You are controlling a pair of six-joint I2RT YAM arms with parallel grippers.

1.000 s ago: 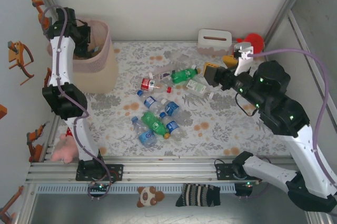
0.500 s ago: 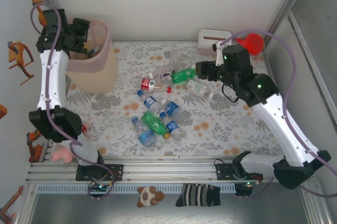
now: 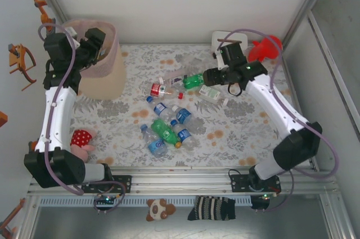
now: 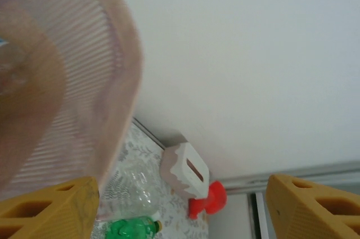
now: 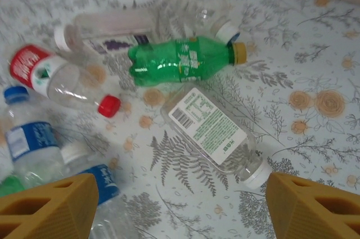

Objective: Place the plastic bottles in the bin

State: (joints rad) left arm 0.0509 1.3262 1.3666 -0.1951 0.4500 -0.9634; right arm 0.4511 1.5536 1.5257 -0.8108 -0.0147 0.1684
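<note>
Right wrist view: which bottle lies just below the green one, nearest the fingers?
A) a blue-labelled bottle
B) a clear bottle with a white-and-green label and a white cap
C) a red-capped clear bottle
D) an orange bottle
B: the clear white-capped bottle lies just below the green bottle, roughly centred between the open fingers.

Bottles (image 3: 164, 130) crowd middle of cloth (image 3: 253, 132) — near-right part bare, open approach; tissue box (image 3: 225, 37) blocks far edge.

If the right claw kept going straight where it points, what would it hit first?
Probably the clear bottle with the white label, lying beside the green bottle; the right gripper hangs open over it. Depth is unclear, so perhaps the tablecloth first.
</note>
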